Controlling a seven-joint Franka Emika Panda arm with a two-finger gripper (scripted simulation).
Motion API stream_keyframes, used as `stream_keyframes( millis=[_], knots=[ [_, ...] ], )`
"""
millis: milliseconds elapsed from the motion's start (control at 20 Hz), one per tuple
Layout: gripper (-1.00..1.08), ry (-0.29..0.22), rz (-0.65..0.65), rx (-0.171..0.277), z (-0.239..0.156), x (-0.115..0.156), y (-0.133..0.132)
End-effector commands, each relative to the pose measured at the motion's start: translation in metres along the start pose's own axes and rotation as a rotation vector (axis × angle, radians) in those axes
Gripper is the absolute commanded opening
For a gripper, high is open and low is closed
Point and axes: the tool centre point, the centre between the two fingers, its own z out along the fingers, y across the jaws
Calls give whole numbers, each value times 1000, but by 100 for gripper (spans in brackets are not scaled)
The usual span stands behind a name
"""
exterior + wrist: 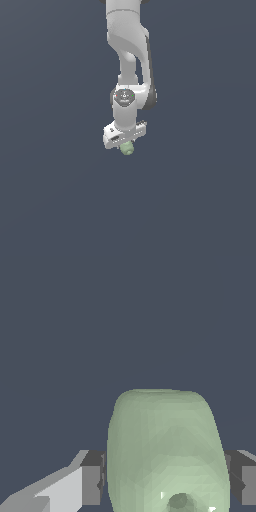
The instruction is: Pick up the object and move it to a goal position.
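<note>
The object is a small pale green lumpy blob that pokes out just below the white gripper in the exterior view. In the wrist view the object fills the space between the two dark fingertips, but for a thin gap at the left one. The gripper is open around the object. The white arm reaches down from the top of the exterior view. Most of the fingers are hidden behind the hand in that view.
A plain dark blue-grey surface spreads all around the arm, and no other objects or edges show.
</note>
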Motion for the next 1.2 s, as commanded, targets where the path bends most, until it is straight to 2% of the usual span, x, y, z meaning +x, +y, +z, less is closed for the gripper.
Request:
stream_keyframes(
  millis=[0, 300, 550, 850, 1150],
  knots=[
    [-100, -1, -1, 1, 1, 0, 0],
    [-100, 0, 0, 0, -3, 0, -3],
    [-100, 0, 0, 0, -17, 0, -17],
    [-100, -1, -1, -1, -49, -1, -47],
    [-100, -2, -1, -2, -99, -1, -93]
  ],
)
